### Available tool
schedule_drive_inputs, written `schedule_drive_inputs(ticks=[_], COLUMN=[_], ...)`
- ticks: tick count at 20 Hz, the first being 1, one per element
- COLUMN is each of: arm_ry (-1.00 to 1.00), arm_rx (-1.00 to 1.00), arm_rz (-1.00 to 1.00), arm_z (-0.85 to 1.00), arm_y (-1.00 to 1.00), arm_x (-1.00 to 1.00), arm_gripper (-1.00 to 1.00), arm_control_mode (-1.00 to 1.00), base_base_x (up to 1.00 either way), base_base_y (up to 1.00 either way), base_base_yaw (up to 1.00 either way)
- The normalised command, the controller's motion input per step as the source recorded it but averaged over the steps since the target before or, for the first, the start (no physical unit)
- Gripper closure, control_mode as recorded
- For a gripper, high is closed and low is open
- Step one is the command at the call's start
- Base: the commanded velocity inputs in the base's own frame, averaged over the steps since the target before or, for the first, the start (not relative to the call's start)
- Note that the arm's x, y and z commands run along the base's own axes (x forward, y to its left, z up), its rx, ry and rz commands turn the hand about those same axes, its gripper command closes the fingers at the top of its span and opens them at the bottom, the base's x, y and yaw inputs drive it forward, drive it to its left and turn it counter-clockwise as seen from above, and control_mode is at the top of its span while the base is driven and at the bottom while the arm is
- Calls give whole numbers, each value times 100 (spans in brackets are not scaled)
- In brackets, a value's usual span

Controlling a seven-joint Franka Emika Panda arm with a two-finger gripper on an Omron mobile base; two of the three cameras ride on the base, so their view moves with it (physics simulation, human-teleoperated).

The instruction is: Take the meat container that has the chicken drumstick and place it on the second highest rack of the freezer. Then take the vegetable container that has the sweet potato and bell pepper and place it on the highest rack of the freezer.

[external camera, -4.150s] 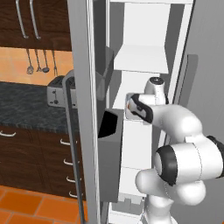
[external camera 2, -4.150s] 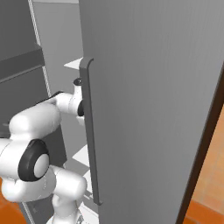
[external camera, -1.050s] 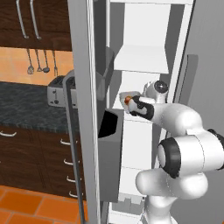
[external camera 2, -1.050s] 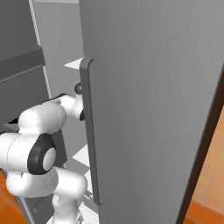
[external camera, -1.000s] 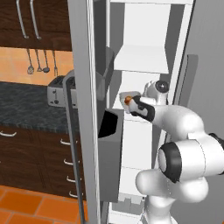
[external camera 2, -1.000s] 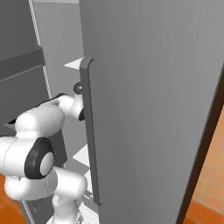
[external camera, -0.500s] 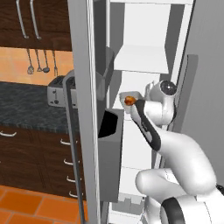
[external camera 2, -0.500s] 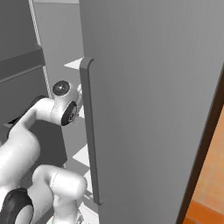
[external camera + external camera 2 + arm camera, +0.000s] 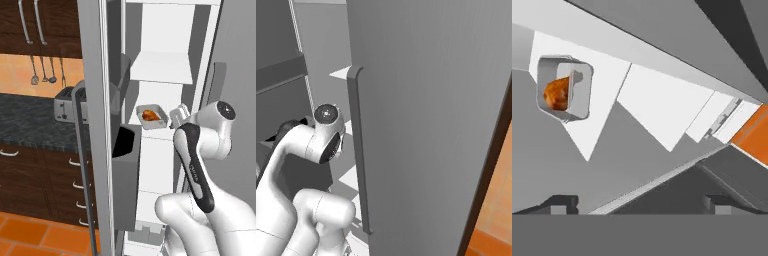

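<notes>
Hidden and cut-off parts around the open freezer

Cut off at the top edge in the left base view; interior in the right base view mostly screened by the grey door. Drumstick partly sunk behind the tray wall. Gripper fingertips barely clearing the hand view's bottom.

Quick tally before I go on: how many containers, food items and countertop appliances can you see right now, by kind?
Shallow grey rectangular tray on a white freezer shelf: 1
Glossy orange-brown chicken drumstick inside that tray: 1
Silver metal toaster on the dark counter: 1
Total: 3
</notes>
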Motion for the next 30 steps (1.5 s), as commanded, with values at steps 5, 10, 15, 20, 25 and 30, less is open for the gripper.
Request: schedule_drive_inputs(ticks=[5,10,15,20,25,30], arm_ry=[21,27,18,5,-4,-5], arm_rx=[-25,-5,-19,-19,-8,-23], arm_rz=[28,4,17,49,77,60], arm_z=[44,63,43,8,0,0], arm_y=[15,-8,-15,-6,0,0], arm_x=[-100,-98,-74,-33,-6,-68], arm_gripper=[-100,-100,-100,-100,-100,-100], arm_control_mode=[-100,-100,-100,-100,-100,-100], base_base_x=[0,0,0,0,0,0], base_base_y=[0,0,0,0,0,0], base_base_yaw=[0,0,0,0,0,0])
